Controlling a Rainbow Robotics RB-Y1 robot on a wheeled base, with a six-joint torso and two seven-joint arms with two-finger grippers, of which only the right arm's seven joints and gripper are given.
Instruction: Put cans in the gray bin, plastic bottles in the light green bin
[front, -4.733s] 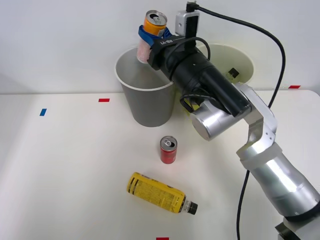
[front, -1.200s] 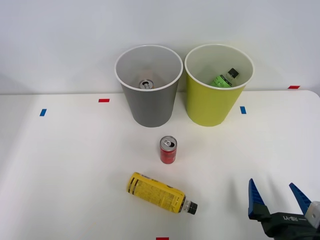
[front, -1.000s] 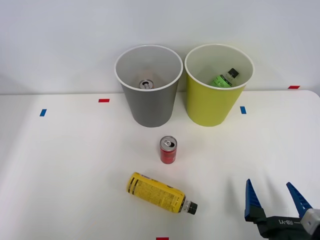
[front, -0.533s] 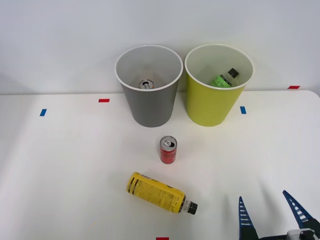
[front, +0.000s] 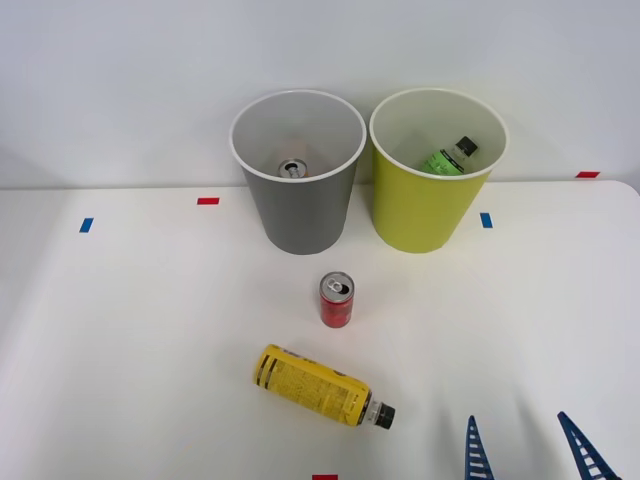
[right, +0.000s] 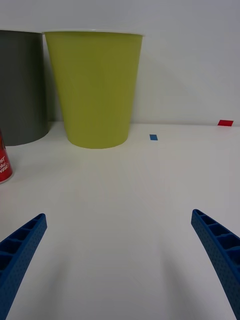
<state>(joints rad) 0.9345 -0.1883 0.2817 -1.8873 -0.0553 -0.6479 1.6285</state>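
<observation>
White tabletop (front: 130, 330) held the short red metal can (front: 336, 300) upright before the gray bin (front: 298, 210), right gripper (front: 528, 455) empty with fingers spread wide; can looked light, rigid, slick, so I'd pinch mid-body across the wall.

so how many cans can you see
2: a red can standing on the table in front of the gray bin, and one can inside that bin. Others could be hidden in the bins.
</observation>
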